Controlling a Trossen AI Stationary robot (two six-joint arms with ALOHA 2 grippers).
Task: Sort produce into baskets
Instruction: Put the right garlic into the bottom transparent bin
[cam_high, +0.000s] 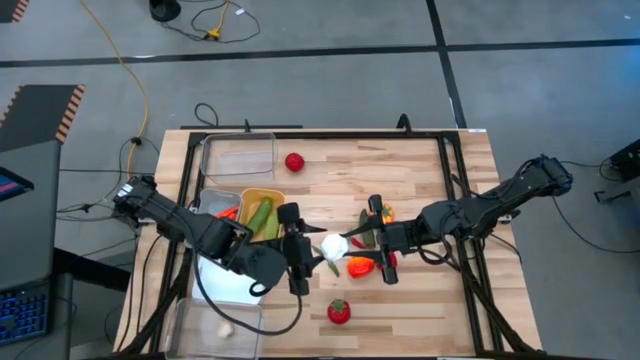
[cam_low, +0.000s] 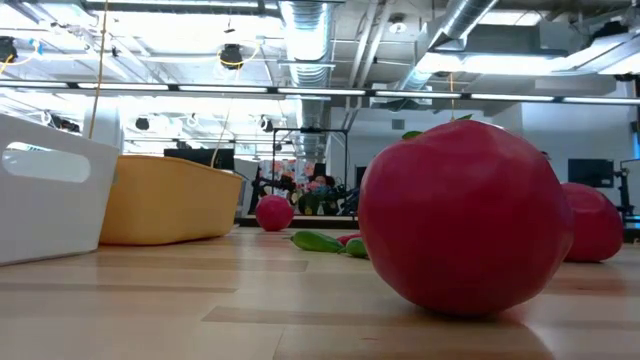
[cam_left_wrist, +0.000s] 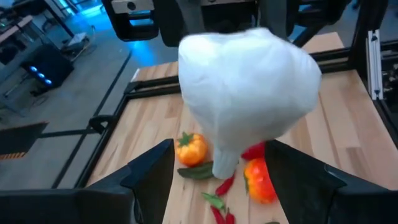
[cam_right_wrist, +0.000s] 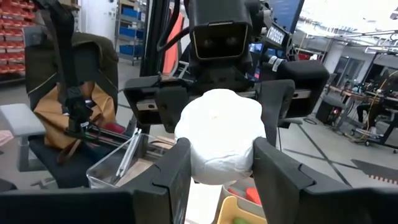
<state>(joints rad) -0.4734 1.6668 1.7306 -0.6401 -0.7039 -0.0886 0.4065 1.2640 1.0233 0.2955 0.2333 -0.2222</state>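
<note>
A white garlic bulb (cam_high: 333, 246) hangs above the middle of the table between my two grippers. My left gripper (cam_high: 318, 247) reaches it from the left and my right gripper (cam_high: 352, 241) from the right, and only the right one is shut on it. It fills the left wrist view as a bulb (cam_left_wrist: 249, 93) and sits between my own fingers in the right wrist view (cam_right_wrist: 219, 134). Below it, a red-orange pepper (cam_high: 361, 266), another pepper (cam_high: 385, 212) and small chillies (cam_left_wrist: 222, 186) lie on the wood. Neither gripper shows in the low view. My left gripper holds nothing yet, its two fingers (cam_left_wrist: 155, 171) open around the garlic's stem end, slanting down from the table's left. The bulb's narrow stem end (cam_left_wrist: 225, 163) points down between them. The bulb is clear of the pads. It is lifted clear of the table. My right gripper pinches the bulb's lower sides (cam_right_wrist: 194, 163) between its two fingers (cam_right_wrist: 273, 171). They come level from the table's right. The bulb rises above the fingertips, clear of the table.
Baskets line the left side: clear (cam_high: 238, 155), yellow (cam_high: 262, 200) holding cucumbers (cam_high: 262, 217), grey (cam_high: 222, 207), white (cam_high: 225, 285), and a clear one (cam_high: 205, 325) holding a garlic. Tomatoes lie at the far (cam_high: 294, 161) and near (cam_high: 339, 311) sides. Black frame rails (cam_high: 455, 180) run along the table's sides.
</note>
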